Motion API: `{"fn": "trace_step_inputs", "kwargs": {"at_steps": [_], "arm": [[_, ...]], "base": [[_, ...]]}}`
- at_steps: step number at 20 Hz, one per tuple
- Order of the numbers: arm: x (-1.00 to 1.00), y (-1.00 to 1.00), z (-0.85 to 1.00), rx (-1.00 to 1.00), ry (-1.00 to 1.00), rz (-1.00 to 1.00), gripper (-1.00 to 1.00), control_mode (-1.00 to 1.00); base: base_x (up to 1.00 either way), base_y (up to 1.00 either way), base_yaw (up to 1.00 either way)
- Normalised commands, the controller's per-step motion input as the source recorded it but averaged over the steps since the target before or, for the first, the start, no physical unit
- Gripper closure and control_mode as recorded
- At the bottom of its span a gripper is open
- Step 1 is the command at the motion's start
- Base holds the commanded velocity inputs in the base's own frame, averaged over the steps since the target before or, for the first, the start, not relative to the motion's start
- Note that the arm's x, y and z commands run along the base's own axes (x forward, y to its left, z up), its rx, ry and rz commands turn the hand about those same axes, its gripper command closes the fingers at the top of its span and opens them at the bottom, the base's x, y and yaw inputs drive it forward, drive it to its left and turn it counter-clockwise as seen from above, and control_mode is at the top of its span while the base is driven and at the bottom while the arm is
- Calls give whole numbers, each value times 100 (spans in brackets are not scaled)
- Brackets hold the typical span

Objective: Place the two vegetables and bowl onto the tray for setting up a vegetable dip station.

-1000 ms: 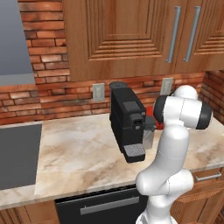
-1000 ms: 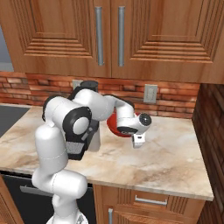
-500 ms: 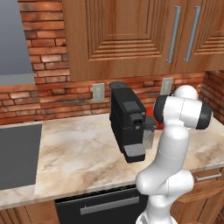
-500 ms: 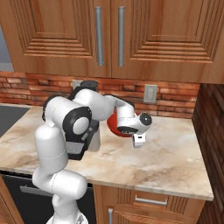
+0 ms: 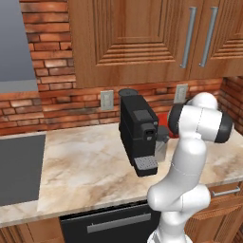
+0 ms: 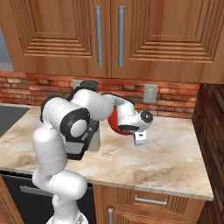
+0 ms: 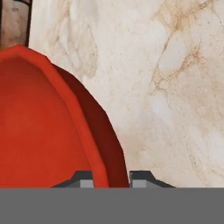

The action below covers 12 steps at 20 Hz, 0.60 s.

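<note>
Hand view: the gripper (image 7: 111,177) pinches the rim of the red bowl (image 7: 48,127), one fingertip (image 7: 83,178) inside and one outside, bowl filling the left half over the marble counter (image 7: 175,78). Right base view, centre: bowl (image 6: 114,122) beside a black coffee machine (image 6: 83,135).

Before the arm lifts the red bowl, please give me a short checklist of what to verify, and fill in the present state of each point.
1. Gripper closed on the bowl: ok; one fingertip sits on each side of the rim wall in the hand view.
2. Bowl empty, nothing to spill: cannot tell; only part of its inside shows, and that part is bare.
3. Counter beside the bowl free of obstacles: ok on the side seen in the right base view.
4. Coffee machine clear of the lift path: cannot tell; it stands close to the bowl.
5. Tray located as the target: cannot tell.
</note>
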Motion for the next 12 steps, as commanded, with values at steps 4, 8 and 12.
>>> {"fn": "trace_step_inputs", "kwargs": {"at_steps": [4,8,12], "arm": [[-9,-25,26,0,0,0,100,-100],[-23,-37,18,0,0,0,100,-100],[-36,-45,14,0,0,-1,100,-100]], "base": [[0,0,0],[0,0,0],[0,0,0]]}}
